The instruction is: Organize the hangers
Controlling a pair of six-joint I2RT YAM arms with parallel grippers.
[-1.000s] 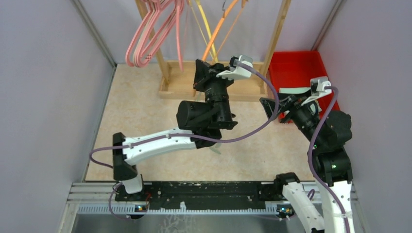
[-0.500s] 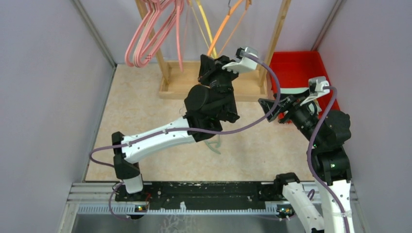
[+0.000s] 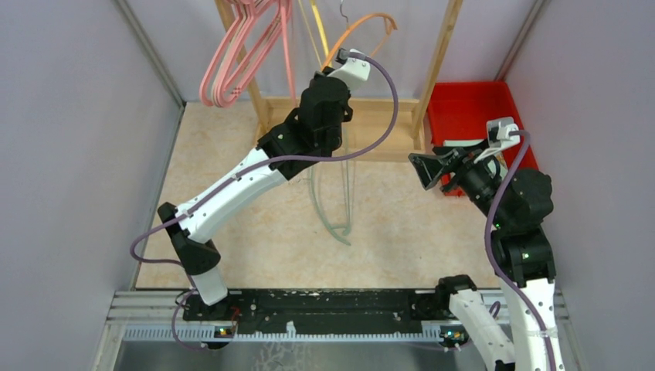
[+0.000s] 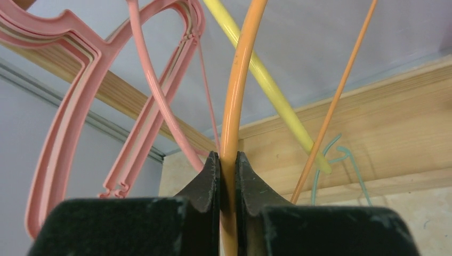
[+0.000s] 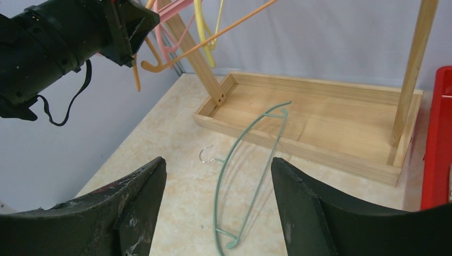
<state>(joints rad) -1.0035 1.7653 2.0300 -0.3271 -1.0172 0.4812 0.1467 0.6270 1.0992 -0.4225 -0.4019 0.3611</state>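
Orange hanger (image 4: 235, 96) in left pincer (image 4: 228, 158), hangers (image 4: 154, 102) crowding

Orange hanger (image 4: 236, 106) glossy plastic; rack frame (image 5: 298, 146) bare wood; left gripper (image 4: 227, 160) matt black.

Left arm (image 3: 232, 193): long white shell on the main link; rounded matte black joint housings; white cap at the wrist end
Right arm (image 3: 533, 309): white lower link; bulky black joints stacked above it; small white cap at the wrist
Cables (image 3: 395, 97): purple; one per arm; hanging in loose loops along the links
Left fingers (image 4: 205, 184): black; tapering to narrow tips; faint pale specks
Right fingers (image 5: 133, 213): black; broad and curved like blades; scratched, with pale flecks along the edges
Mount (image 3: 332, 303): black plate; silver slotted rail beneath
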